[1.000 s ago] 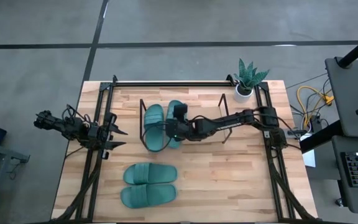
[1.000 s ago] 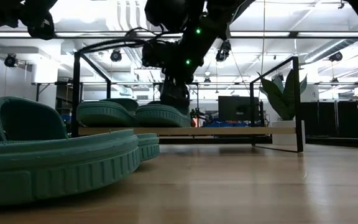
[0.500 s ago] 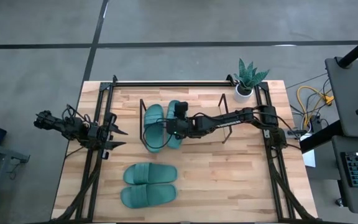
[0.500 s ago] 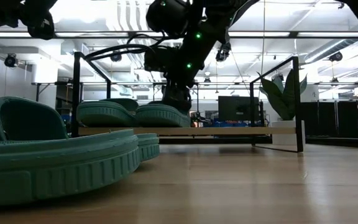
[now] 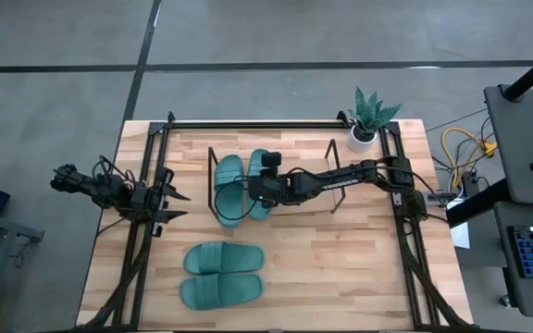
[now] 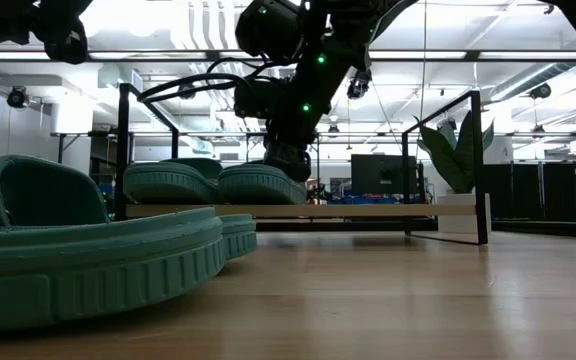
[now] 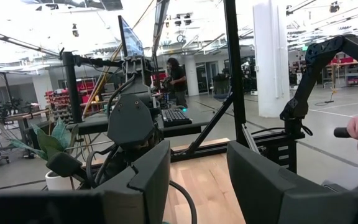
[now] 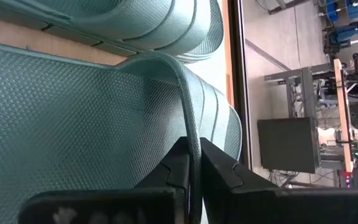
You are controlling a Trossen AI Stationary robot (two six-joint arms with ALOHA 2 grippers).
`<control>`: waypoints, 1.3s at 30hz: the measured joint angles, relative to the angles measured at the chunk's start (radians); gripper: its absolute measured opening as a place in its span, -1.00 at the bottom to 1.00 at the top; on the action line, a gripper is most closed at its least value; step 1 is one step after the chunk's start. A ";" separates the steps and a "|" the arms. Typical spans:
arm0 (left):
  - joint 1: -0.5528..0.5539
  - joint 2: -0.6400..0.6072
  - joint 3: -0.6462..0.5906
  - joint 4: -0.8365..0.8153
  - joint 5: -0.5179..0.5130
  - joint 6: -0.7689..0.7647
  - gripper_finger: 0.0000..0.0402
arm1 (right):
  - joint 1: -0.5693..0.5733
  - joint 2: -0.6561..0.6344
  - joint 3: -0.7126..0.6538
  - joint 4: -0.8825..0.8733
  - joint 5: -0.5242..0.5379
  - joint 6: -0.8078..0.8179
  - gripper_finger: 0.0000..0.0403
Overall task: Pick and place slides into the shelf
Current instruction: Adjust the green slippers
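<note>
I saw even, bright overhead light on the table [image 5: 340, 250]. Ceiling lamps [image 6: 183, 88] at twelve o'clock glared low, silhouetting the arm; the nearest sandal [image 6: 78, 250] at eight o'clock blurred.

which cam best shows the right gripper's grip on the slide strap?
Right wrist view: right gripper is shut on the slide's strap edge. High view shows only the arm over the shelf; low view shows the gripper from the side; left wrist view misses it.
</note>
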 joint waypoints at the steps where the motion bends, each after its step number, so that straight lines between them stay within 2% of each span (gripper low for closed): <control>1: 0.000 0.000 0.000 0.000 0.000 0.000 -0.28 | 0.000 0.000 0.000 0.002 0.000 0.004 -0.93; 23: 0.001 0.000 0.000 0.000 0.000 0.000 -0.28 | 0.005 0.001 -0.001 0.081 -0.010 -0.035 -0.94; 29: 0.001 0.000 0.000 0.000 0.000 0.000 -0.28 | 0.004 0.001 0.000 0.084 -0.076 -0.026 -0.94; 39: 0.001 0.000 0.000 0.000 0.000 0.000 -0.28 | 0.005 0.001 0.000 0.084 -0.087 0.019 -0.94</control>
